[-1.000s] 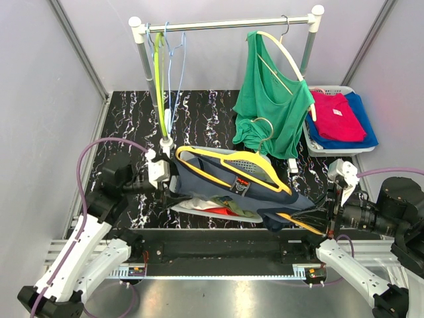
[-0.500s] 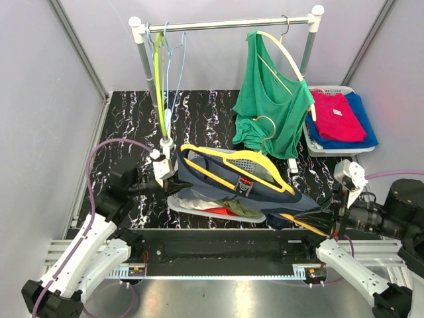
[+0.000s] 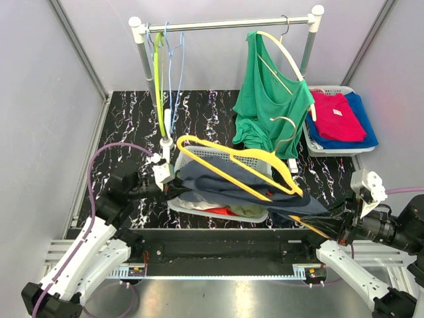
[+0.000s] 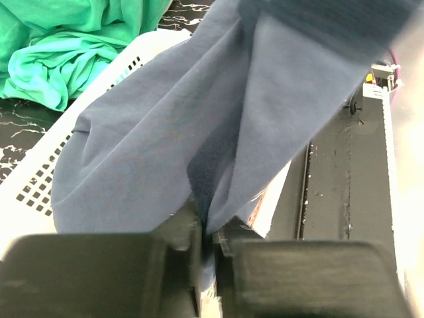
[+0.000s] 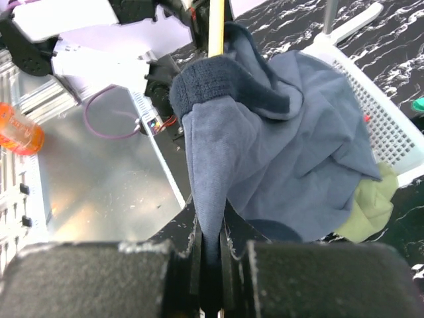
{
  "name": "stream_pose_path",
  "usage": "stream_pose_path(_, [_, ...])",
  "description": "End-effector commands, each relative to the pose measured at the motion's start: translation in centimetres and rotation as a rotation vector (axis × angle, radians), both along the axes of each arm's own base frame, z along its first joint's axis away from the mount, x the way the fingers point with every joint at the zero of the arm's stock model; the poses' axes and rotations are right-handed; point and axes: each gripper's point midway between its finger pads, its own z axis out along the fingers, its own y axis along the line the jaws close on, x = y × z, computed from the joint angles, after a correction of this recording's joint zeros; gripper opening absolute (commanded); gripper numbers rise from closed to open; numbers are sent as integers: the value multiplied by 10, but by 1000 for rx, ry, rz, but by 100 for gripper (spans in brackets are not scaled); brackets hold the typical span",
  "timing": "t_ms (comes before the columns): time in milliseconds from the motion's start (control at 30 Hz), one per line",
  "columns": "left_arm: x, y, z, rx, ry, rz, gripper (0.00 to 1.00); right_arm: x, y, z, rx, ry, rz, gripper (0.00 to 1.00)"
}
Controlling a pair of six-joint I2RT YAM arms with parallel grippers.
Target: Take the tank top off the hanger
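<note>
Black marbled table (image 3: 132, 119), left tool (image 4: 207, 233) clamped on navy tank top (image 3: 218, 184), right tool (image 5: 211, 246) pinching its opposite end

Table (image 3: 126, 126): black top veined with white. A white lattice basket (image 3: 199, 211) sits on it at front centre. A second white basket (image 3: 318, 149) sits toward the right rear, well apart from the first. The clothes rack's left post (image 3: 151, 79) stands just beside the first basket's rear left corner.

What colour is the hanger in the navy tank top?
Yellow hanger; top external view shows it best.
</note>
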Motion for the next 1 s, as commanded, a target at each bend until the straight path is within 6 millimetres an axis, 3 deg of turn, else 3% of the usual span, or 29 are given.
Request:
stream_pose_path(0, [-6,0,6,-13,-18,-26,52,14,-3,36,116,-146,-83,0])
stream_pose_path(33, [-9,-1,8,-19,-24,-44,95,21,-5,43,141,-183,-117,0])
stream_pose_path(67, [-9,-1,11,-22,-32,-46,99,29,-3,39,136,-174,-133,0])
stream_pose_path(167, [-5,1,36,-31,-93,-25,99,46,0,34,148,-173,-172,0])
stream_pose_path(200, [-6,2,58,-44,-141,-28,99,49,3,31,143,-165,-166,0])
stream_pose_path(233, [-6,3,67,-36,-181,-37,99,51,7,30,143,-164,-148,0])
stream_pose_path(267, [-13,6,86,-34,-204,-43,99,54,10,25,130,-148,-142,0])
stream_pose_path(367, [-29,12,119,-26,-251,-70,99,64,18,12,72,-111,-116,0])
stream_pose_path(567, [-67,22,168,-57,-293,-113,99,75,26,-6,-44,-73,-69,0])
stream_pose_path(667, [-79,26,191,-79,-371,-126,99,65,33,-2,-35,-82,13,0])
stream_pose_path(767, [-76,28,210,-74,-483,-123,99,60,38,4,-25,-110,72,0])
stream_pose_path(967, [-41,14,240,-90,-596,-113,99,58,47,8,-33,-137,156,0])
